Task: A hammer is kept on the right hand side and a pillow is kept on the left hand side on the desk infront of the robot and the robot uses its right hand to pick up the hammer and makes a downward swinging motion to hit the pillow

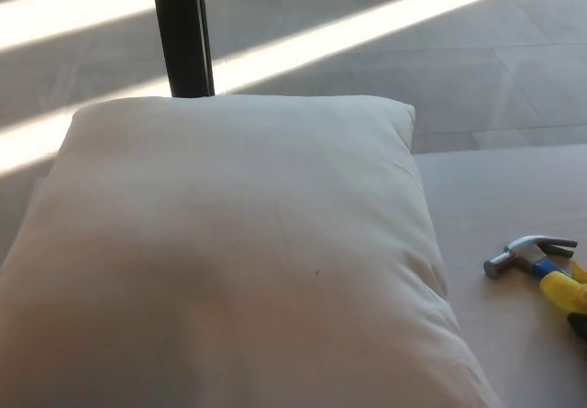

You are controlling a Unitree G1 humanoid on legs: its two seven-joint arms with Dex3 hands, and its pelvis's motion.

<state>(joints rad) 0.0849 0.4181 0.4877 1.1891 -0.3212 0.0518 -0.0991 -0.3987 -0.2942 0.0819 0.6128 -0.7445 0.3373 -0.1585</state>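
Note:
A large white pillow fills the left and middle of the head view, lying on the desk. The hammer lies at the far right edge, with its steel head pointing left, a blue collar and a yellow handle that the frame cuts off. A black sliver just below the handle at the edge could be part of my right hand or the hammer's grip; I cannot tell which. My left hand does not show.
The pale desk top runs to the right of the pillow. Behind the pillow a black post stands upright. Beyond the desk lies a grey tiled floor with bright sun stripes.

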